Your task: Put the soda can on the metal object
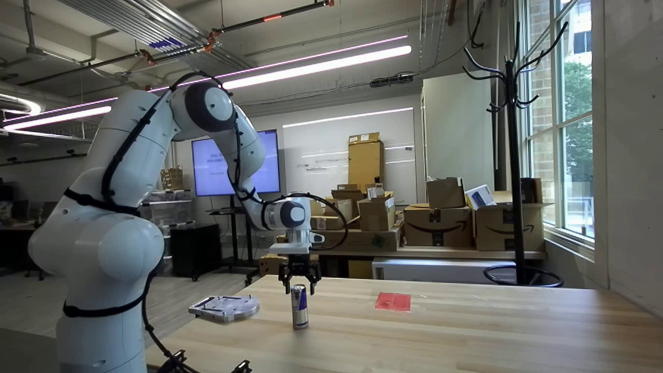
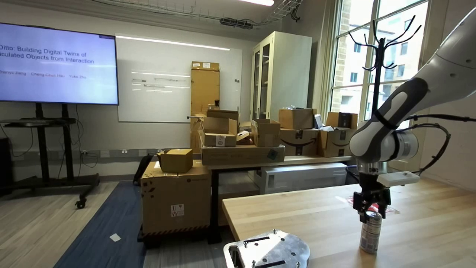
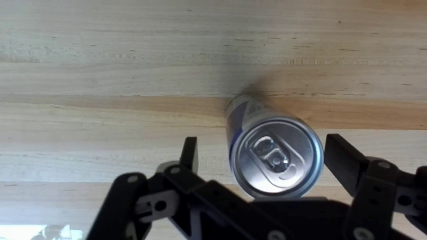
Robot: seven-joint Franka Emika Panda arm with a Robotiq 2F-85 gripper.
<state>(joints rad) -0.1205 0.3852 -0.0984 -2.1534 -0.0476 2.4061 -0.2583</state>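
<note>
The soda can (image 1: 299,312) stands upright on the wooden table, slim, silver and blue-purple; it also shows in an exterior view (image 2: 370,234). In the wrist view its silvery lid (image 3: 277,158) lies between my fingers, closer to the right-hand one. My gripper (image 3: 262,148) is open and points down, with fingertips around the level of the can's top; a gap shows at the left-hand finger. The gripper shows in both exterior views (image 1: 300,288) (image 2: 373,216). The metal object (image 1: 225,308), flat and silvery-grey, lies on the table apart from the can, also in an exterior view (image 2: 277,248).
A flat red object (image 1: 392,301) lies on the table (image 1: 466,336) farther along from the can. Screws stand up from the metal object's top. A bright patch (image 3: 40,232) shows at the wrist view's lower left; I cannot tell what it is. Cardboard boxes (image 1: 437,225) stand behind the table.
</note>
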